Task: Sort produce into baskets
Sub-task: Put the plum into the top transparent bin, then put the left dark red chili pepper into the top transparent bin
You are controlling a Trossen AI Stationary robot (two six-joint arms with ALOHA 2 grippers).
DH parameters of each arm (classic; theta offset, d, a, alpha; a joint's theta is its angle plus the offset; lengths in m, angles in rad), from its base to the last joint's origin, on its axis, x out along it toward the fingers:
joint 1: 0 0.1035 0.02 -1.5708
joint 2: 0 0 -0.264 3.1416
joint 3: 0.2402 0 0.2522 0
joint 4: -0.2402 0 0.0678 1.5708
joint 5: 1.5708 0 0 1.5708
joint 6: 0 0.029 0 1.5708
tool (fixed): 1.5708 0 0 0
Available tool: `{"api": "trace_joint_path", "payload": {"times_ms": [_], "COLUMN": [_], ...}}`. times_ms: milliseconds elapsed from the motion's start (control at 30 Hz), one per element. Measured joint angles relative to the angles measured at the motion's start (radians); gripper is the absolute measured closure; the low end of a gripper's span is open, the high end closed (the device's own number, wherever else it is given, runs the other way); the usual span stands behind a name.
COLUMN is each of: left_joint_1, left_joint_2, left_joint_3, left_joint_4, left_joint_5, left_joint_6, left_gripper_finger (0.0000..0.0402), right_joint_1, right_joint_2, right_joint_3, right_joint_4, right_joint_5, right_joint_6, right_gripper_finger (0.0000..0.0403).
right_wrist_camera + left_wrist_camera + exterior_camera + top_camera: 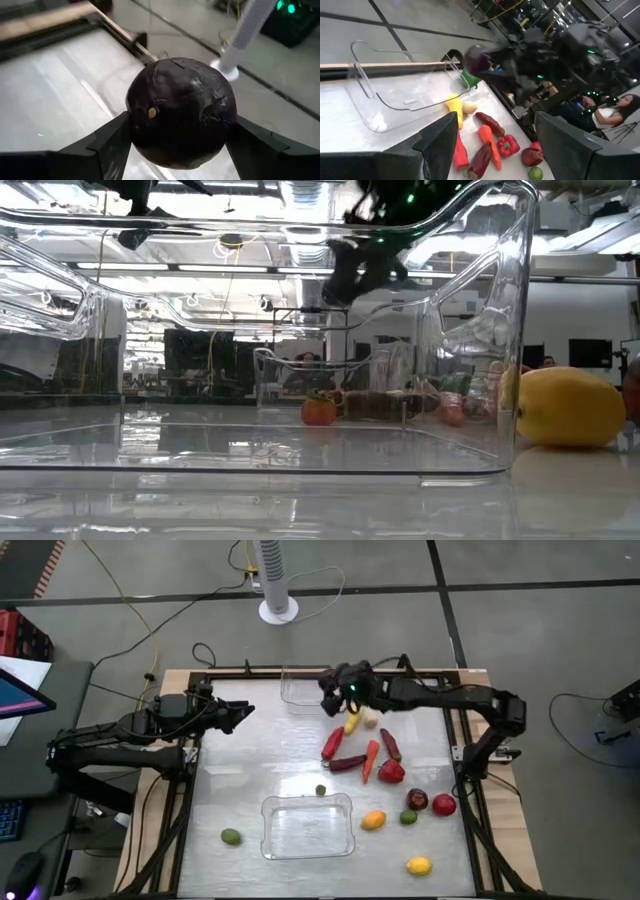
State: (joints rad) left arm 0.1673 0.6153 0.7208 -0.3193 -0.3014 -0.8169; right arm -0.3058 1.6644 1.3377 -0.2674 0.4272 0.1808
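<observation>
We see the right claw [177, 145] clenched around a dark maroon round fruit [180, 112], fingers spread wide, raised above the surface [250, 775]; the left claw [495, 145] waits released.

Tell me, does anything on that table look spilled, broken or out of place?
Nothing looks damaged or spilled. The toy produce lies loose on the table, which suits an unfinished sort: both clear baskets, the near basket and the far basket, look empty. The right end effector grips a dark maroon round piece near the far basket.
</observation>
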Motion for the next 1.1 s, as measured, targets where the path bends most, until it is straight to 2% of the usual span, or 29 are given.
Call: {"api": "trace_joint_path", "payload": {"times_ms": [167,333,400,567,733,867,1100], "left_joint_1": [0.0,0.0,0.0,0.0,0.0,0.0,0.0], "left_joint_2": [0.0,0.0,0.0,0.0,0.0,0.0,0.005], "left_joint_3": [0.0,0.0,0.0,0.0,0.0,0.0,0.0], "left_joint_4": [0.0,0.0,0.0,0.0,-0.005,-0.006,-0.005], "left_joint_5": [0.001,0.002,0.002,0.003,0.018,0.018,0.008], "left_joint_6": [-0.005,-0.016,-0.016,-0.018,-0.018,-0.018,-0.018], "left_gripper_finger": [0.015,0.015,0.015,0.015,0.015,0.015,0.015], "right_joint_1": [-0.087,-0.116,-0.118,-0.109,-0.045,0.005,0.088], "right_joint_2": [0.061,0.093,0.093,0.066,0.013,-0.043,-0.172], "right_joint_3": [0.09,0.156,0.177,0.23,0.23,0.127,-0.164], "right_joint_4": [-0.06,-0.129,-0.152,-0.318,-0.523,-0.544,-0.316], "right_joint_5": [-0.163,-0.188,-0.189,-0.201,-0.223,-0.245,-0.364], "right_joint_6": [0.008,0.013,0.013,0.013,-0.014,0.018,0.159], "right_gripper_finger": [0.0069,0.0017,0.0008,0.0022,0.003,0.0031,0.0031]}}
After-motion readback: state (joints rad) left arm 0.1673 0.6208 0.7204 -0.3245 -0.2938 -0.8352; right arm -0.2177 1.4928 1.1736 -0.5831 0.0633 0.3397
